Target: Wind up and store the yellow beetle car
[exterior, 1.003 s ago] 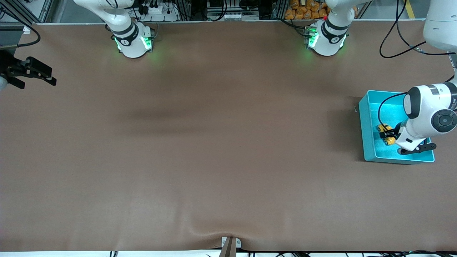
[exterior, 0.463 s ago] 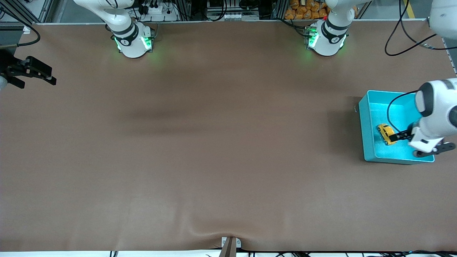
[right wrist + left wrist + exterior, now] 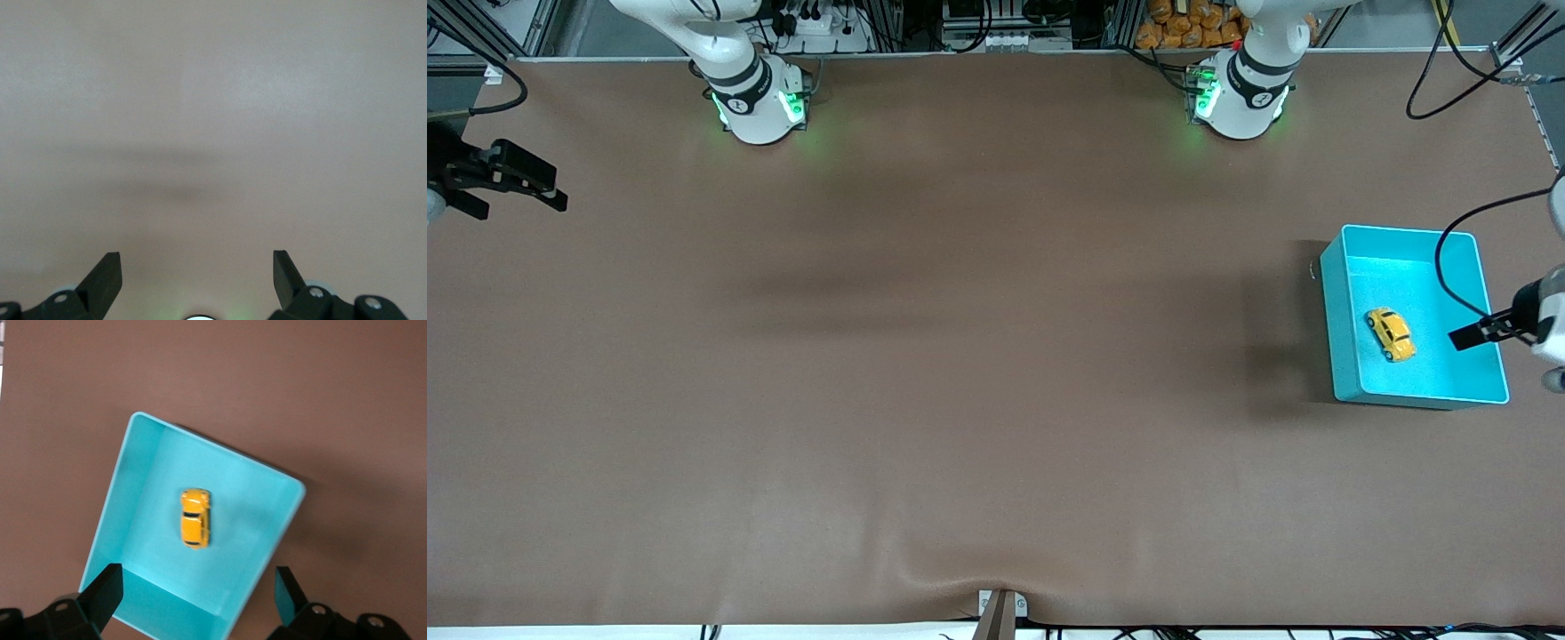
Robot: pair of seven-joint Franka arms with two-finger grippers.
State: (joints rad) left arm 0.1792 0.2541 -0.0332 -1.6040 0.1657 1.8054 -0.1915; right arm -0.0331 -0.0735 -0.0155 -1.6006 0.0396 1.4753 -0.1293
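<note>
The yellow beetle car [image 3: 1391, 334] lies on its wheels on the floor of the turquoise bin [image 3: 1336, 311], near the bin's middle, and nothing touches it. In the left wrist view the car [image 3: 195, 527] shows from above inside the bin [image 3: 110, 520]. My left gripper [image 3: 1476, 333] hangs open and empty over the bin's wall at the left arm's end of the table; its own view shows its jaws [image 3: 198, 579] spread wide above that wall. My right gripper [image 3: 520, 200] waits open at the right arm's end of the table, over bare mat [image 3: 197, 263].
A brown mat [image 3: 978, 356] covers the whole table. The bin stands close to the table's edge at the left arm's end. A black cable [image 3: 1449, 267] from the left arm loops above the bin.
The left gripper has let go of the car, opened wide and drawn back and up toward the table's end. The car stays in the bin. The right arm has not moved.
</note>
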